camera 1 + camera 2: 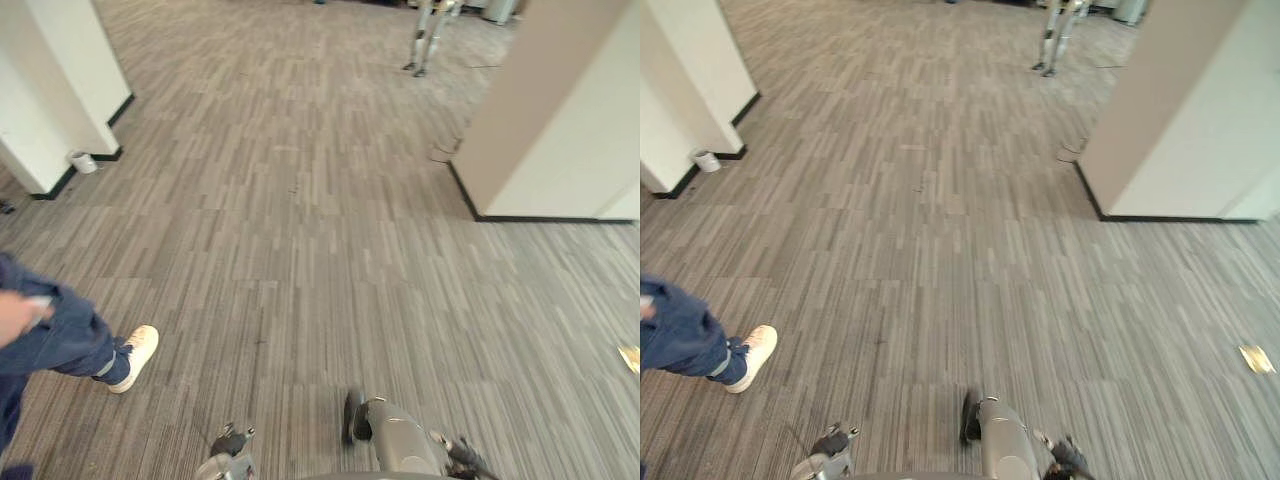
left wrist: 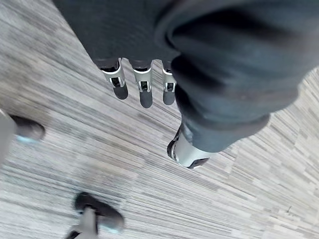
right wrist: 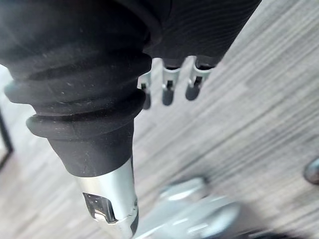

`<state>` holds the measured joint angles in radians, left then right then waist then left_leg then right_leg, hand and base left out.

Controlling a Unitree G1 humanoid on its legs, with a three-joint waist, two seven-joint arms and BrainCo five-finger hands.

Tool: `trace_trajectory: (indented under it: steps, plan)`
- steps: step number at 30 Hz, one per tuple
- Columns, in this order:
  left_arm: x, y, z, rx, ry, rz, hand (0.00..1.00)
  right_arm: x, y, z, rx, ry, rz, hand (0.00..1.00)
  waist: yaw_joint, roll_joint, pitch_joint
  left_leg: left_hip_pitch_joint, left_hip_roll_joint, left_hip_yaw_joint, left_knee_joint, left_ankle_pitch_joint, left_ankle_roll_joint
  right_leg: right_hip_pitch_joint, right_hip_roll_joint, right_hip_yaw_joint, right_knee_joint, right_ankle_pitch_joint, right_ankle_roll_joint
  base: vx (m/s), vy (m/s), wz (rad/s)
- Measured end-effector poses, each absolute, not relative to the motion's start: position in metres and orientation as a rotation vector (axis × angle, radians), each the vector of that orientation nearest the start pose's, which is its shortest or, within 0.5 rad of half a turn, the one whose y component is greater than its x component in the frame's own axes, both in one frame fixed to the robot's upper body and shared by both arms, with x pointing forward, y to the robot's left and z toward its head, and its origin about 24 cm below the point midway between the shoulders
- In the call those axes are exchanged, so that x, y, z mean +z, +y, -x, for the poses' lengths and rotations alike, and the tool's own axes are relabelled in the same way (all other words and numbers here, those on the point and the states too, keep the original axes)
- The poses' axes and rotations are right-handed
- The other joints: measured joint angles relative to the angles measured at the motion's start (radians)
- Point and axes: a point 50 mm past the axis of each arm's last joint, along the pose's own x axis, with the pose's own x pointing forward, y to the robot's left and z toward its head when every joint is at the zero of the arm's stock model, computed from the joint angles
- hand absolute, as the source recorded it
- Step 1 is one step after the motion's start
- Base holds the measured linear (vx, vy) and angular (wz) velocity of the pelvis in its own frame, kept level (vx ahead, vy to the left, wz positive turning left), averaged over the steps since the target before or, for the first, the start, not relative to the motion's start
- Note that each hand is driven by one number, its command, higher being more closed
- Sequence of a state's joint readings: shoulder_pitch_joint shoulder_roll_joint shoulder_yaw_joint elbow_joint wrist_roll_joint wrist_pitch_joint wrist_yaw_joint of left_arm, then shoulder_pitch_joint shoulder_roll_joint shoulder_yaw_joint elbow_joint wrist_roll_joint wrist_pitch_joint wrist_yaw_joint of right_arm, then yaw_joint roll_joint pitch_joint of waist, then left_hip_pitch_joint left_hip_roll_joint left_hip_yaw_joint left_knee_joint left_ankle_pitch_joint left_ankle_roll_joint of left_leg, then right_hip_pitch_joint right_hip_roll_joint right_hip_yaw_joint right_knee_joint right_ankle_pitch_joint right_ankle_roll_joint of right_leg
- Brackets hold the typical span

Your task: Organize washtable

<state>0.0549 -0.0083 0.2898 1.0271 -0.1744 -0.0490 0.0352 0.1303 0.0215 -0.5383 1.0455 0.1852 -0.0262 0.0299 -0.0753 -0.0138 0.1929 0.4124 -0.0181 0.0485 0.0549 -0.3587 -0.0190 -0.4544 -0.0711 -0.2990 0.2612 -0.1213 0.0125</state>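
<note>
My left hand [image 2: 144, 88] hangs over the grey striped carpet [image 2: 239, 199]. Its fingers are straight, its thumb [image 2: 186, 152] stands apart, and it holds nothing. My right hand [image 3: 168, 88] also hangs above the carpet with relaxed fingers. Its thumb [image 3: 112, 206] points down and there is nothing in its grasp. The eye views look down on a wide stretch of carpet floor [image 1: 320, 250].
A person's leg in blue trousers [image 1: 50, 335] with a white shoe [image 1: 136, 357] stands at the near left. White pillars rise at the left [image 1: 55, 90] and right [image 1: 560, 120]. A small white cup [image 1: 83, 161] sits by the left pillar. A yellow scrap [image 1: 630, 357] lies at the far right.
</note>
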Motion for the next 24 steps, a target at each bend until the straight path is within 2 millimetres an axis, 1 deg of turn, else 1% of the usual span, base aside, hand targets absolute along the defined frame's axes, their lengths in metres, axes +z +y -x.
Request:
trace_trajectory:
  steps: [1, 2, 3, 4, 5, 6, 7, 8, 9, 10, 11, 12, 13, 14, 15, 16, 17, 18, 19, 20, 21, 22, 23, 24]
  plan:
    - [-0.16, 0.185, -0.1, 0.414, 1.023, 0.294, 0.0, -0.167, -0.206, -0.054, -0.626, 1.079, -0.456, 0.0, -0.004, 0.0, -0.002, 0.015, 0.0, -0.007, 0.045, -0.014, -0.016, -0.005, 0.005, -0.005, 0.024, -0.004, -0.031, 1.14, -0.228, 0.94]
    - [-0.159, 0.19, -0.1, 0.441, 1.005, 0.306, 0.0, -0.168, -0.203, -0.047, -0.615, 1.1, -0.451, 0.0, -0.015, -0.012, -0.012, -0.007, 0.005, -0.003, 0.232, -0.032, -0.044, 0.013, 0.017, 0.005, 0.071, 0.048, -0.153, 1.03, -0.253, 0.4]
    - [-0.161, 0.188, -0.096, 0.464, 1.015, 0.334, 0.0, -0.167, -0.209, -0.043, -0.627, 1.092, -0.44, 0.0, -0.022, 0.012, -0.028, -0.075, 0.031, -0.002, 0.447, -0.011, -0.073, 0.02, 0.031, 0.0, 0.123, 0.128, -0.191, 1.21, -0.32, 0.01]
    - [-0.163, 0.181, -0.087, 0.5, 1.035, 0.385, 0.0, -0.163, -0.221, -0.045, -0.641, 1.064, -0.411, 0.0, -0.007, 0.074, -0.037, -0.189, 0.086, 0.026, 0.733, 0.18, -0.079, 0.047, 0.073, -0.001, 0.172, 0.138, -0.197, 0.97, -0.234, -0.48]
    - [-0.166, 0.177, -0.079, 0.51, 1.057, 0.402, 0.0, -0.161, -0.229, -0.048, -0.645, 1.05, -0.391, 0.0, 0.01, 0.105, -0.035, -0.229, 0.117, 0.043, 0.829, 0.34, -0.082, 0.078, 0.108, 0.012, 0.165, 0.121, -0.186, 0.92, -0.159, -1.19]
    - [-0.168, 0.174, -0.067, 0.533, 1.085, 0.431, 0.0, -0.157, -0.235, -0.06, -0.639, 1.013, -0.37, 0.0, 0.028, 0.142, -0.028, -0.319, 0.171, 0.05, 1.0, 0.44, -0.084, 0.149, 0.182, 0.056, 0.13, 0.077, -0.195, 0.72, -0.087, -1.22]
    - [-0.167, 0.181, -0.068, 0.554, 1.074, 0.425, 0.0, -0.157, -0.232, -0.069, -0.626, 1.004, -0.365, 0.0, 0.033, 0.137, -0.022, -0.399, 0.195, 0.067, 1.12, 0.379, -0.053, 0.216, 0.204, 0.088, 0.11, 0.045, -0.2, 0.9, -0.115, -1.24]
    - [-0.163, 0.195, -0.072, 0.565, 1.036, 0.39, 0.0, -0.16, -0.225, -0.071, -0.597, 1.032, -0.36, 0.0, 0.045, 0.087, 0.002, -0.471, 0.202, 0.101, 1.178, 0.299, -0.013, 0.324, 0.21, 0.144, 0.066, 0.024, -0.192, 0.7, -0.108, -0.83]
    - [-0.162, 0.201, -0.073, 0.57, 1.024, 0.375, 0.0, -0.161, -0.22, -0.074, -0.585, 1.038, -0.364, 0.0, 0.055, 0.061, 0.008, -0.498, 0.206, 0.12, 1.177, 0.271, -0.005, 0.372, 0.21, 0.176, 0.038, 0.017, -0.189, 0.89, -0.139, -0.93]
    - [-0.16, 0.21, -0.072, 0.583, 1.014, 0.35, 0.0, -0.161, -0.212, -0.081, -0.544, 1.038, -0.357, 0.0, 0.066, 0.03, 0.008, -0.567, 0.209, 0.15, 1.143, 0.221, -0.008, 0.459, 0.211, 0.232, -0.031, 0.013, -0.184, 0.87, -0.109, -1.16]
    - [-0.16, 0.216, -0.068, 0.587, 1.019, 0.33, 0.0, -0.16, -0.203, -0.093, -0.479, 1.033, -0.342, 0.0, 0.08, 0.004, 0.007, -0.654, 0.204, 0.158, 1.027, 0.171, -0.024, 0.538, 0.208, 0.296, -0.102, 0.004, -0.166, 1.01, -0.066, -1.6]
    - [-0.16, 0.216, -0.066, 0.597, 1.021, 0.343, 0.0, -0.158, -0.197, -0.108, -0.427, 1.016, -0.327, 0.0, 0.095, 0.003, 0.009, -0.728, 0.195, 0.147, 0.832, 0.153, -0.035, 0.603, 0.207, 0.356, -0.153, -0.009, -0.145, 0.81, 0.017, -1.41]
    - [-0.16, 0.216, -0.066, 0.605, 1.019, 0.353, 0.0, -0.158, -0.194, -0.112, -0.405, 1.018, -0.32, 0.0, 0.098, 0.005, 0.009, -0.761, 0.189, 0.141, 0.716, 0.156, -0.039, 0.633, 0.204, 0.372, -0.177, -0.018, -0.14, 0.79, 0.106, -1.06]
    - [-0.161, 0.214, -0.065, 0.612, 1.018, 0.37, 0.0, -0.158, -0.19, -0.117, -0.382, 1.015, -0.316, 0.0, 0.102, 0.015, 0.01, -0.79, 0.177, 0.139, 0.504, 0.182, -0.067, 0.685, 0.196, 0.39, -0.218, -0.034, -0.127, 0.81, 0.171, -0.69]
    - [-0.162, 0.205, -0.065, 0.596, 1.028, 0.378, 0.0, -0.158, -0.197, -0.113, -0.364, 1.029, -0.285, 0.0, 0.124, 0.048, 0.01, -0.821, 0.172, 0.128, 0.232, 0.239, -0.128, 0.777, 0.191, 0.413, -0.283, -0.056, -0.102, 0.81, 0.211, -0.65]
    - [-0.163, 0.203, -0.063, 0.602, 1.03, 0.38, 0.0, -0.159, -0.2, -0.11, -0.365, 1.04, -0.273, 0.0, 0.14, 0.066, 0.008, -0.838, 0.177, 0.121, 0.187, 0.24, -0.13, 0.813, 0.19, 0.42, -0.297, -0.07, -0.085, 0.84, 0.296, -0.7]
    - [-0.164, 0.199, -0.059, 0.617, 1.036, 0.402, 0.0, -0.162, -0.203, -0.1, -0.374, 1.07, -0.262, 0.0, 0.155, 0.077, -0.001, -0.854, 0.176, 0.109, 0.178, 0.262, -0.1, 0.861, 0.179, 0.427, -0.295, -0.105, -0.071, 0.87, 0.363, -0.79]
    - [-0.165, 0.202, -0.046, 0.648, 1.064, 0.399, 0.0, -0.164, -0.2, -0.093, -0.374, 1.09, -0.268, 0.0, 0.174, 0.057, -0.032, -0.857, 0.147, 0.113, 0.252, 0.391, -0.025, 0.86, 0.135, 0.433, -0.204, -0.165, -0.037, 1.09, 0.448, -0.8]
    - [-0.165, 0.206, -0.037, 0.67, 1.076, 0.393, 0.0, -0.166, -0.192, -0.088, -0.37, 1.104, -0.288, 0.0, 0.169, 0.02, -0.071, -0.849, 0.11, 0.132, 0.266, 0.431, 0.027, 0.77, 0.098, 0.435, -0.004, -0.189, 0.002, 1.13, 0.44, -0.57]
    - [-0.165, 0.211, -0.035, 0.676, 1.076, 0.381, 0.0, -0.167, -0.19, -0.086, -0.377, 1.105, -0.301, 0.0, 0.167, -0.001, -0.082, -0.833, 0.093, 0.145, 0.267, 0.425, 0.036, 0.713, 0.081, 0.437, 0.134, -0.183, 0.011, 1.11, 0.4, -0.13]
    - [-0.164, 0.22, -0.034, 0.684, 1.076, 0.351, 0.0, -0.169, -0.184, -0.081, -0.388, 1.116, -0.329, 0.0, 0.155, -0.049, -0.08, -0.78, 0.034, 0.162, 0.268, 0.391, 0.085, 0.616, 0.046, 0.44, 0.403, -0.085, 0.056, 1.06, 0.346, 0.33]
    - [-0.162, 0.227, -0.039, 0.685, 1.071, 0.323, 0.0, -0.17, -0.179, -0.078, -0.42, 1.112, -0.376, 0.0, 0.126, -0.072, -0.065, -0.704, -0.027, 0.153, 0.262, 0.344, 0.122, 0.548, 0.018, 0.442, 0.617, 0.089, 0.122, 0.83, 0.249, 0.5]
    - [-0.162, 0.229, -0.042, 0.679, 1.064, 0.315, 0.0, -0.169, -0.18, -0.079, -0.428, 1.104, -0.38, 0.0, 0.113, -0.073, -0.056, -0.661, -0.051, 0.143, 0.257, 0.316, 0.129, 0.514, 0.005, 0.429, 0.705, 0.105, 0.128, 0.82, 0.232, 0.58]
    - [-0.161, 0.226, -0.052, 0.647, 1.052, 0.304, 0.0, -0.167, -0.186, -0.082, -0.443, 1.078, -0.379, 0.0, 0.101, -0.067, -0.039, -0.549, -0.083, 0.12, 0.228, 0.268, 0.147, 0.46, -0.029, 0.362, 0.823, 0.054, 0.07, 0.76, 0.21, 0.55]
